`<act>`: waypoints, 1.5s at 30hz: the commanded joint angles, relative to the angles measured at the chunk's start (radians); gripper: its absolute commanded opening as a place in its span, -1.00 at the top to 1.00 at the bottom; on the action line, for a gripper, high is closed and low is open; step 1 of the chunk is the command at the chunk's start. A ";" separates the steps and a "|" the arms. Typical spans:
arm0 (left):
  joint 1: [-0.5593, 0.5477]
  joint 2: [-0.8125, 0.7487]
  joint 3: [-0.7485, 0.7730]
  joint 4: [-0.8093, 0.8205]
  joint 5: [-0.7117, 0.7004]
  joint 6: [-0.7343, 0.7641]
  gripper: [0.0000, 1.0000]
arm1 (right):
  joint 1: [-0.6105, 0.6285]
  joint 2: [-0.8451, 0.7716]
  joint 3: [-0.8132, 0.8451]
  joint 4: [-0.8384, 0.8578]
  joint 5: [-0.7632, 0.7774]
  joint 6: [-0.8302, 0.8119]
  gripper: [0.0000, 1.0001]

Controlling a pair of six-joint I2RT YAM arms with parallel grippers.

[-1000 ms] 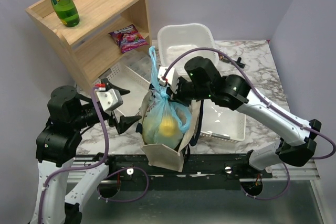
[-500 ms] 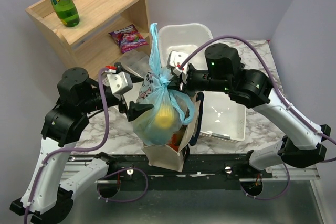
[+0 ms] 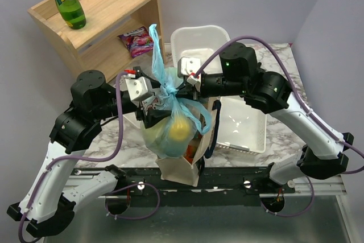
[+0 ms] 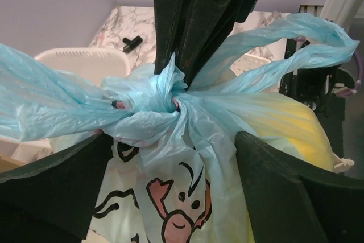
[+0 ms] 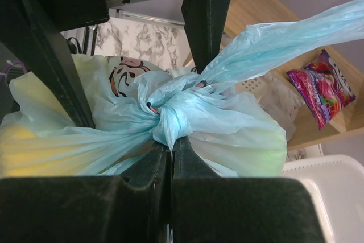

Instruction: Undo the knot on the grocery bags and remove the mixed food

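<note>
The light-blue grocery bag [image 3: 170, 132] hangs over the beige tote [image 3: 179, 166], lifted by its knot [image 3: 170, 90]. My right gripper [image 3: 181, 91] is shut on the knot [image 5: 168, 112], its fingertips pressed together [image 5: 172, 143] with blue plastic pinched between them. My left gripper [image 3: 156, 115] is open, and its fingers [image 4: 278, 192] straddle the bag [image 4: 176, 197] just below the knot [image 4: 165, 98], with a gap on each side. A yellow round fruit [image 3: 179, 131] shows through the plastic, and something orange [image 3: 190, 151] shows in the tote beside the bag. The other food is hidden inside.
A wooden shelf [image 3: 108, 4] at back left holds a green bottle [image 3: 67, 1] and a purple packet [image 3: 136, 39]. A white basket [image 3: 202, 41] stands behind the bag, another white basket [image 3: 247, 132] to its right, and a clear tray [image 3: 142, 72] lies by the shelf.
The right gripper has raised the bag by its knot, further out of the tote. The left arm has swung right and up, and its open fingers now straddle the bag below the knot.
</note>
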 commanded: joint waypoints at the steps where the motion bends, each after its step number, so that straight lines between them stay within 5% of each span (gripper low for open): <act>1: -0.020 0.020 0.009 0.012 -0.059 0.026 -0.59 | 0.008 0.007 0.041 0.121 -0.119 -0.006 0.99; 4: -0.027 0.020 0.023 0.000 -0.038 0.037 -0.12 | 0.008 0.011 0.032 0.138 -0.127 0.027 0.99; 8: -0.023 0.013 0.030 -0.017 -0.064 -0.007 1.00 | 0.008 0.021 0.053 0.189 -0.033 0.131 0.99; 11: 0.028 -0.039 -0.006 0.002 -0.009 -0.029 1.00 | 0.003 0.031 0.101 0.163 0.052 0.194 0.57; 14: 0.083 -0.091 -0.023 0.045 0.006 -0.090 1.00 | 0.000 0.004 0.099 0.164 0.126 0.226 -0.32; 16: 0.145 -0.099 0.005 0.057 0.043 -0.136 1.00 | -0.004 -0.008 0.110 0.164 0.206 0.247 -0.72; 19: 0.229 -0.098 0.072 0.076 0.075 -0.193 1.00 | -0.037 -0.028 0.112 0.166 0.340 0.292 -0.99; 25: 0.300 -0.104 0.156 0.073 0.014 -0.275 1.00 | -0.263 -0.072 0.003 0.135 0.373 0.404 -1.00; 33: 0.354 -0.097 0.249 0.056 -0.057 -0.315 1.00 | -0.267 0.069 -0.085 -0.050 0.269 0.155 -1.00; 45: 0.442 -0.163 0.189 0.017 -0.213 -0.314 1.00 | -0.266 0.232 -0.213 -0.043 0.164 0.040 -0.87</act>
